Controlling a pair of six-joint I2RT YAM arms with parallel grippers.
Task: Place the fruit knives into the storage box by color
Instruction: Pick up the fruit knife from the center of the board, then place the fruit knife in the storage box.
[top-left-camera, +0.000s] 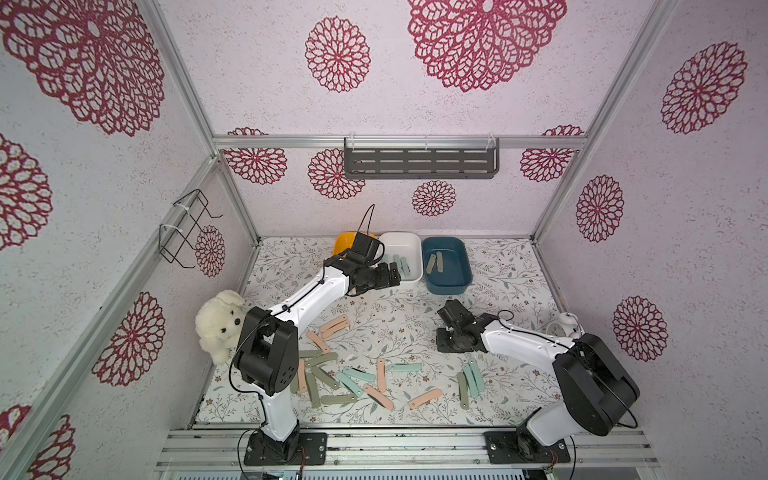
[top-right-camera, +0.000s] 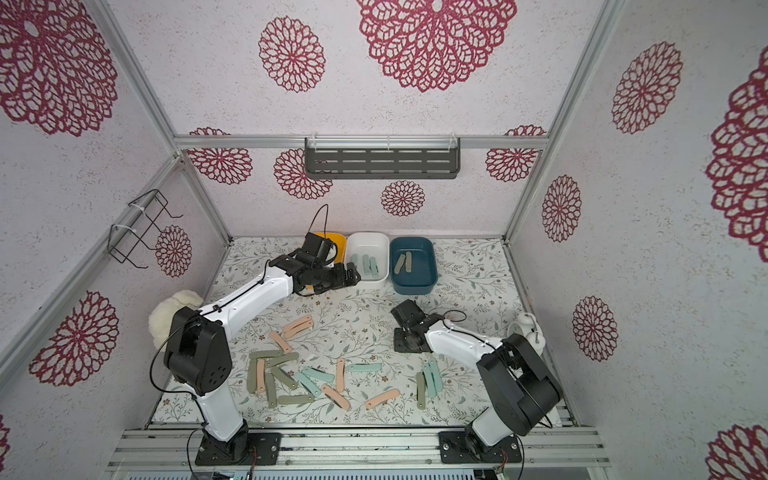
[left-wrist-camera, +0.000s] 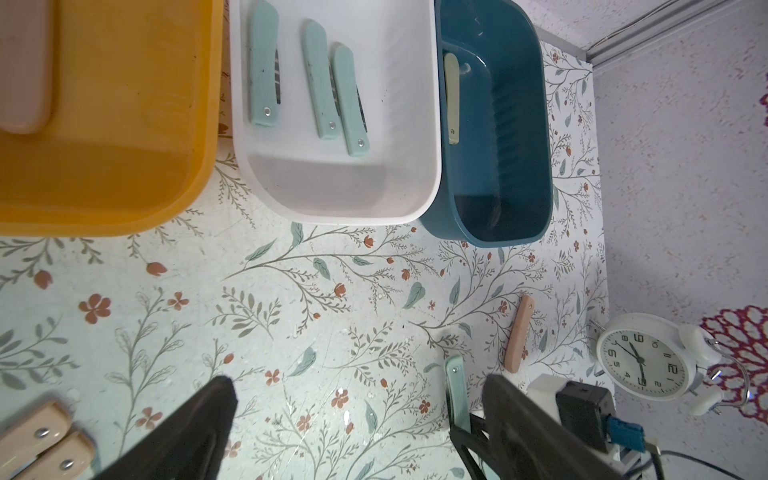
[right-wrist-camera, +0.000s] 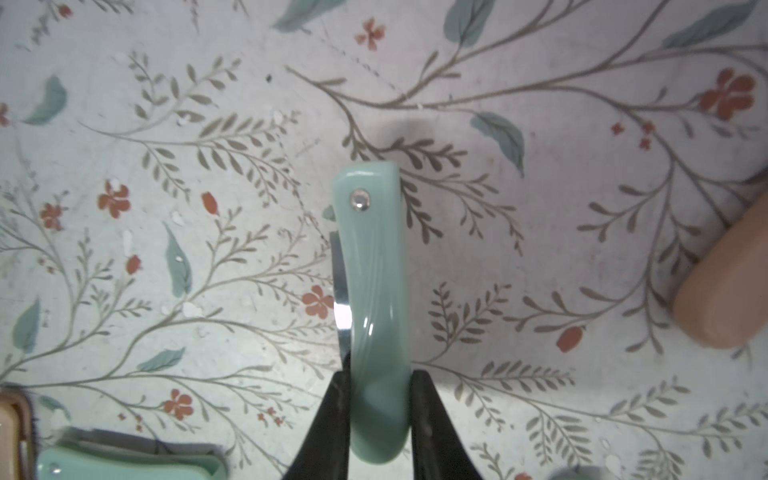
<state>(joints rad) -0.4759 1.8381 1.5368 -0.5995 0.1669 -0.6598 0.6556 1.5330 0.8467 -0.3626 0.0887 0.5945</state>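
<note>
Yellow tub: the rounded orange-yellow plastic tub (left-wrist-camera: 124, 199) held one peach-pink flat folding fruit knife (left-wrist-camera: 25, 62), only partly in the left wrist view.
White tub: the white plastic tub (left-wrist-camera: 324, 191), in the middle of the row, held three mint-teal knives (left-wrist-camera: 318, 79) lying roughly side by side, rivet ends towards the near wall.
Blue tub: the dark blue plastic tub (top-left-camera: 446, 286) held two olive grey-green knives (top-left-camera: 439, 262), close together by its left wall.
Row: the three tubs stood side by side at the back of the floral-printed mat (top-left-camera: 498, 282).
Loose peach-pink knives: seven (top-left-camera: 380, 374) counted in a top view, and one more (left-wrist-camera: 517, 332) seen only from the wrist cameras, near the white alarm clock (left-wrist-camera: 642, 357).
Loose mint-teal knives: five (top-left-camera: 405, 367) counted on the mat.
Loose olive knives: seven (top-right-camera: 295, 400) counted, mostly at the front left.
Right gripper: the right gripper (right-wrist-camera: 379, 386) was pinching one mint-teal knife (right-wrist-camera: 374, 291) by its rounded end, edge-on, the rivet end pointing away. The knife was low over the mat in front of the blue tub; contact with the mat could not be told.
Left gripper: the left gripper (left-wrist-camera: 357, 386) was spread wide with nothing between its fingers, by the near left corner of the white tub.
</note>
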